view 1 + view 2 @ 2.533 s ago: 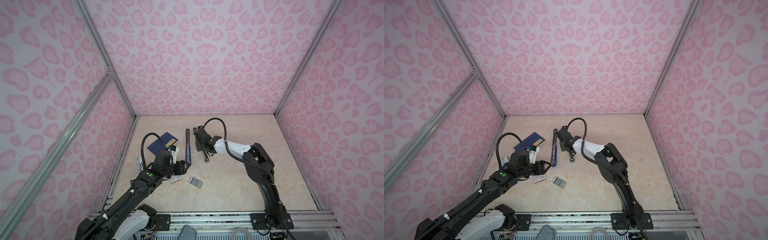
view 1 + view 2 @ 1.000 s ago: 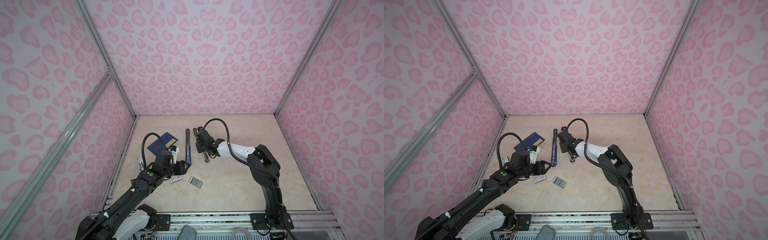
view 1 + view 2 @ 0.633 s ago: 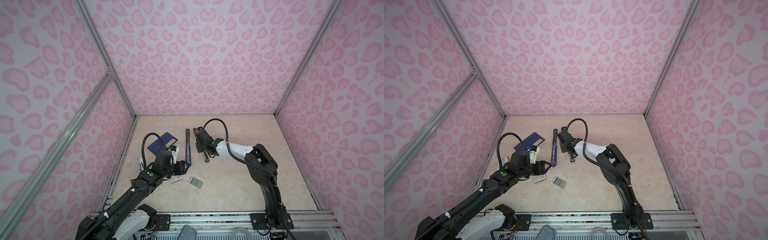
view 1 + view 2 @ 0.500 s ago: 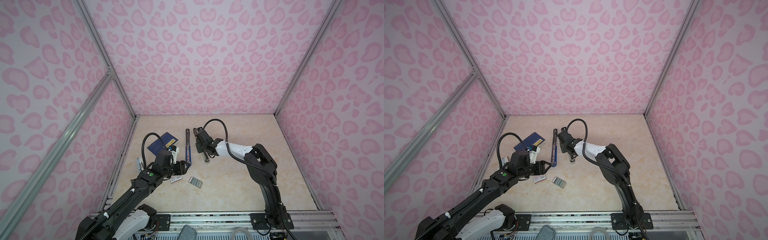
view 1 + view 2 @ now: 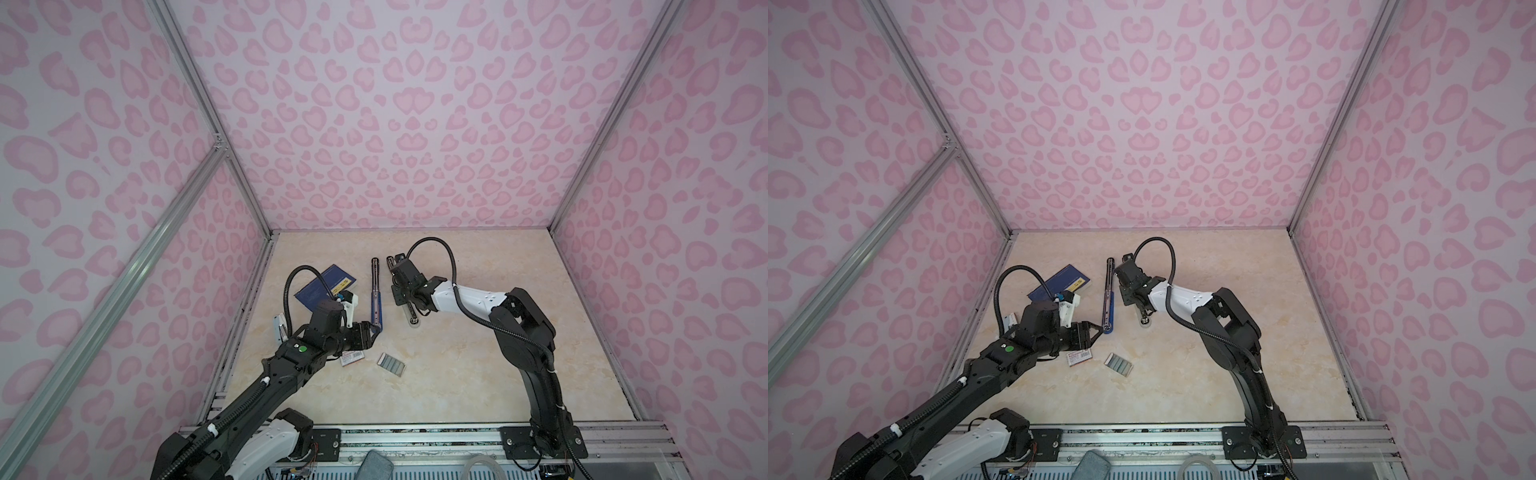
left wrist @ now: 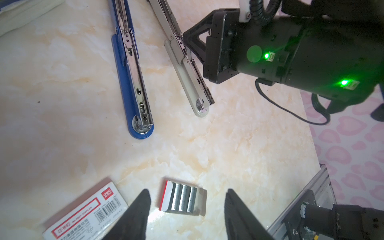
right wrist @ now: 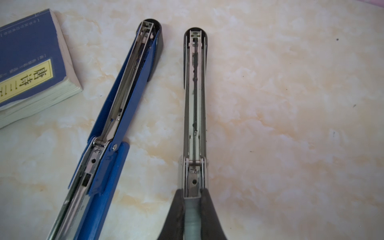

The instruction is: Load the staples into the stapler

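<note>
a cream marbled tabletop (image 5: pixel 478 353) carries two staplers opened out flat, side by side near its middle: a blue stapler (image 5: pixel 376 299) and a grey stapler (image 6: pixel 191 83). a dark blue booklet (image 5: pixel 320 284) lies left of them. nearer the front, a white sleeve (image 5: pixel 352 357) and a tray of staples (image 5: pixel 391 364) lie just apart.

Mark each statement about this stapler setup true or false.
1. The right gripper is shut on the grey stapler. True.
2. The left gripper holds the tray of staples. False: its jaws stand open and the tray lies ungripped on the table.
3. The blue stapler lies folded open. True.
4. The tray sits inside its sleeve. False: the sleeve lies beside it, apart.
</note>
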Controlling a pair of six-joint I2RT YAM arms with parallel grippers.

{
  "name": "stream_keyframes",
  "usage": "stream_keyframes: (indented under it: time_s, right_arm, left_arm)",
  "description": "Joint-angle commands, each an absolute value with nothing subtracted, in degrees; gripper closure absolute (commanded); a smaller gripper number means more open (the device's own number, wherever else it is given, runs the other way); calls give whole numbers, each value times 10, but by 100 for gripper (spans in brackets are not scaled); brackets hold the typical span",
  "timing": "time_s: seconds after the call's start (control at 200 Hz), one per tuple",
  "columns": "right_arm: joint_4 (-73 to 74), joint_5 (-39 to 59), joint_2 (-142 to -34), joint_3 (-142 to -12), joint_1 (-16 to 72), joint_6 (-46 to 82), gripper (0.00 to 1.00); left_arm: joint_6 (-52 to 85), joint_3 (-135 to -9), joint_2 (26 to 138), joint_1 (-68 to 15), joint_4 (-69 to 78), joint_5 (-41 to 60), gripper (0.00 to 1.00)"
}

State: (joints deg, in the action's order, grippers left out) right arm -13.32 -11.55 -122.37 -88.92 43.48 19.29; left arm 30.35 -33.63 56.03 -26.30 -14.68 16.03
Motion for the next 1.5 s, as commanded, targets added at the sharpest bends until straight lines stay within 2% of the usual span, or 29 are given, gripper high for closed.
stream_keyframes:
  time_s: [0.0, 1.495]
  right_arm:
    - [-134, -124, -1229, -894, 434, 191, 92]
    - [-136, -128, -1239, -901, 432, 191, 93]
  left_arm:
    - [301, -334, 560, -263, -134, 160, 40]
    - [299, -335, 566, -263, -135, 158, 40]
